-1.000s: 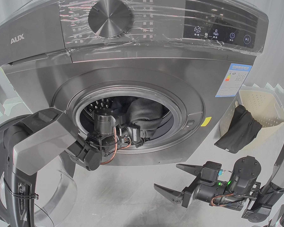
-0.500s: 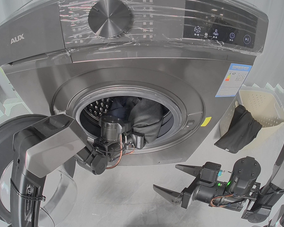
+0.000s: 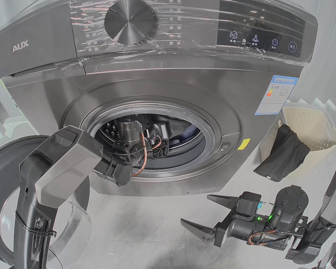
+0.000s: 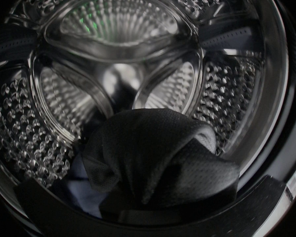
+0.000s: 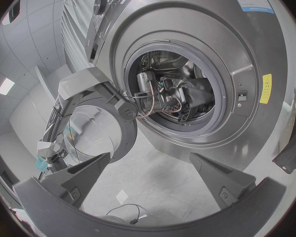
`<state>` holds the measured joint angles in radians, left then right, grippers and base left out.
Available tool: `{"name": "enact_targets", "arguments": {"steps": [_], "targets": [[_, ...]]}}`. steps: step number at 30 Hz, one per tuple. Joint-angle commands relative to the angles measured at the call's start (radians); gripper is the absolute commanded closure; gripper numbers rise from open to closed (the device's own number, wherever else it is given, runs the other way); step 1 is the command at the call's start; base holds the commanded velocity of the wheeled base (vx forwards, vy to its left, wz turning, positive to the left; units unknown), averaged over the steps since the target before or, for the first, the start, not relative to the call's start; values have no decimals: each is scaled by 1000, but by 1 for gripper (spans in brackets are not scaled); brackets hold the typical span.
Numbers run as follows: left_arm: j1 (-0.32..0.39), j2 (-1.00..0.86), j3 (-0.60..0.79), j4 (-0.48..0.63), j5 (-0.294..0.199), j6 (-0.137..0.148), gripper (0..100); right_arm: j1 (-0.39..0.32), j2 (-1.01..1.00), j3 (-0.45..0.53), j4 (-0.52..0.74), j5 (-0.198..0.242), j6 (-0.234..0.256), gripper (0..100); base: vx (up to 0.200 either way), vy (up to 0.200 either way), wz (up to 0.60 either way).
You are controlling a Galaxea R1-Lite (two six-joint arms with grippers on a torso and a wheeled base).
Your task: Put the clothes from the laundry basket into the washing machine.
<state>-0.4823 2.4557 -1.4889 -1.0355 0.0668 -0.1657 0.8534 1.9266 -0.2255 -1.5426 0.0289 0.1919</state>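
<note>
Dark garment (image 4: 154, 148) bunched right at left tool (image 5: 182, 97), inside washing machine drum (image 4: 118, 20), past door rim. Left tool's jaws are clamped on the cloth. Second dark garment (image 3: 283, 154) hangs over laundry basket (image 3: 319, 131) rim, right of machine, beyond right tool (image 3: 194, 209). Right tool's jaws apart, low over floor. Right arm nearer.

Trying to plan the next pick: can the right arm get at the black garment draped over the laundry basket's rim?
Probably yes. The right gripper is open and empty over the floor, and nothing stands between it and the black garment hanging over the rim of the laundry basket.
</note>
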Motion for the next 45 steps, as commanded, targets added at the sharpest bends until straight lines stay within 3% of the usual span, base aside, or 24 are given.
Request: {"name": "enact_targets", "arguments": {"steps": [1, 5, 9, 17, 18, 25, 28, 30, 32, 39, 45], "targets": [[16, 74, -132, -29, 53, -6, 100, -1, 0, -1, -1, 0, 0, 0, 0, 0, 0], [27, 91, -209, -14, 79, -14, 100, -1, 0, -1, -1, 0, 0, 0, 0, 0, 0], [36, 129, -294, 6, 107, -49, 100, -1, 2, -3, -1, 0, 0, 0, 0, 0, 0], [22, 192, -283, 3, 113, -63, 100, -1, 6, -5, -1, 0, 0, 0, 0, 0, 0], [21, 192, -275, 5, 113, -64, 0, -1, 6, -5, -1, 0, 0, 0, 0, 0, 0], [19, 169, -200, 5, 113, -66, 0, -1, 8, -5, -1, 2, 0, 0, 0, 0, 0], [16, 88, -71, 14, 90, -64, 0, -2, 9, -5, -1, 0, 0, 0, 0, 0, 0], [10, -11, 53, 63, 34, -64, 0, -2, 9, -8, -1, 2, 0, 0, 0, 0, 0], [10, -66, 105, 91, 10, -64, 0, -2, 9, -9, -1, 2, 0, 0, 0, 0, 0], [1, -156, 226, 101, -9, -49, 0, -1, 11, -12, -1, 0, 0, 0, 0, 0, 0], [-4, -208, 315, 95, -74, -31, 0, -1, 9, -14, -1, 0, 0, 0, 0, 0, 0]]}}
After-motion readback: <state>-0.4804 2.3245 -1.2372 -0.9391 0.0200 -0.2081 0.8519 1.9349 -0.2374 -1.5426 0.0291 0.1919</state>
